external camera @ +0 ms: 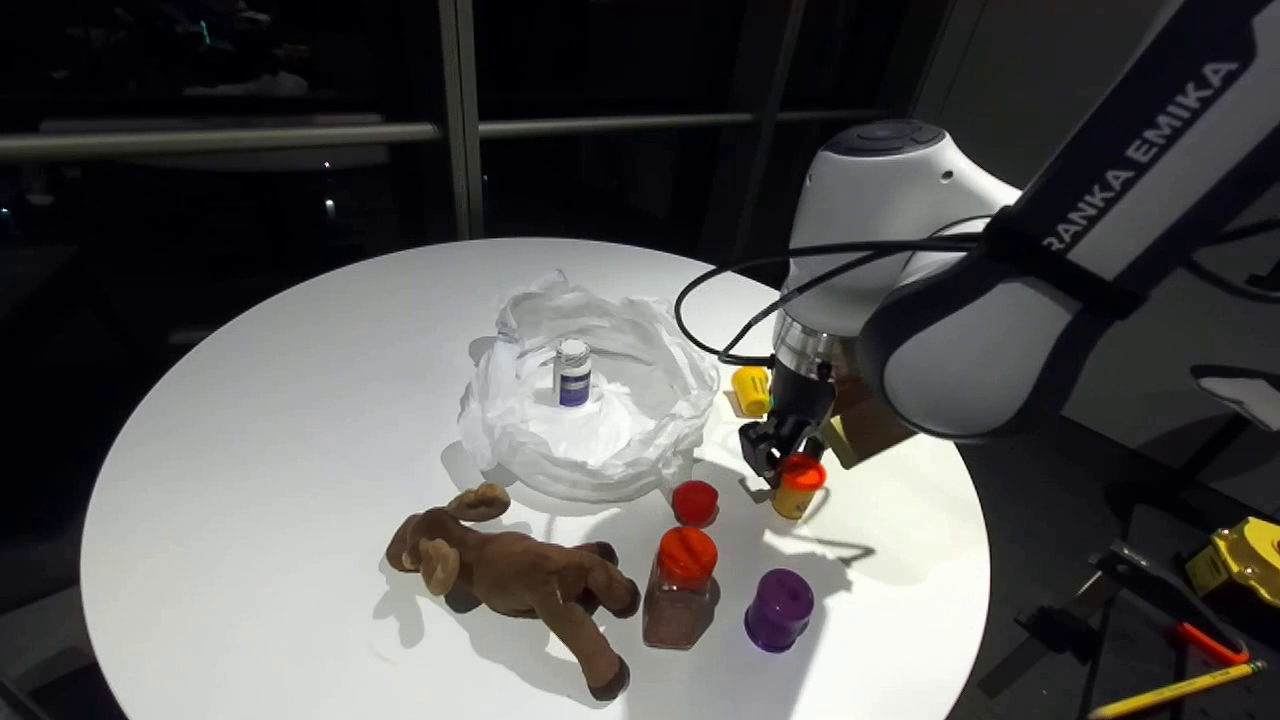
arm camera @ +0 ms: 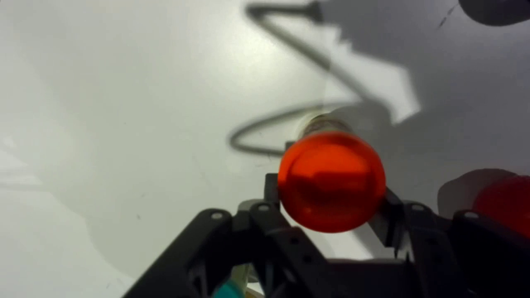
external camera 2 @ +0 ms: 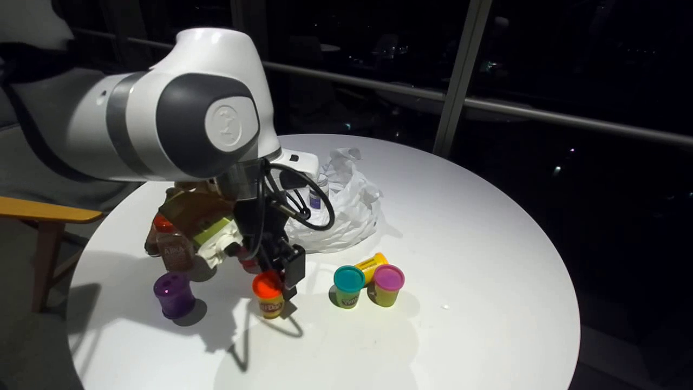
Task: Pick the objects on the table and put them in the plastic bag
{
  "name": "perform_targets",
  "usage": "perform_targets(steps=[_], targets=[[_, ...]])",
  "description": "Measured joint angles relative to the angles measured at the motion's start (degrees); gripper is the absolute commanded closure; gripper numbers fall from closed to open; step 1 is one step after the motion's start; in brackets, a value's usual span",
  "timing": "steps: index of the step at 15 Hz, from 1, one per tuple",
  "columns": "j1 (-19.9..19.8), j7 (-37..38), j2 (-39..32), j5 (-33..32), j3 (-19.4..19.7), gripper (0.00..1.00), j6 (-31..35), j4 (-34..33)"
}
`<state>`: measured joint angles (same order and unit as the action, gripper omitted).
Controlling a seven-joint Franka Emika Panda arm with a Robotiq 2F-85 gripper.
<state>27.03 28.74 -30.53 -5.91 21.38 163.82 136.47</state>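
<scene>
We see the gripper [arm camera: 330, 200] closed around the orange-lidded Play-Doh tub [external camera: 798, 489], with a finger at each side of the lid; whether the base touches the white table [external camera: 250, 450], we cannot tell. The tub's long axis is nearly upright. In an exterior view, the open plastic bag [external camera: 486, 412] lies to the left and farther back, so we probably must lift over its crumpled rim. A small red cup [external camera: 695, 503] sits near this way; the table's edge is well apart.

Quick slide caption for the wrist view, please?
Gripper straddling an orange-lidded tub against the white table, part of a teal lid at the bottom edge.
</scene>
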Motion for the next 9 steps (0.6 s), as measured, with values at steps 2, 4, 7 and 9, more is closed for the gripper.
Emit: perform_targets(steps=[2, 4, 7, 9], targets=[[1.68, 2.74, 1.97, -0.82, 2.18, 0.73, -5.04, -1.96], [2.39, 6.00, 5.54, -2.88, 2.90, 0.73, -9.75, -4.63], [0.99, 9.41, 10.67, -4.81, 0.46, 0.73, -14.51, -9.98], [-1.86, 9.71, 11.88, -4.82, -3.84, 0.73, -15.52, -13.83]])
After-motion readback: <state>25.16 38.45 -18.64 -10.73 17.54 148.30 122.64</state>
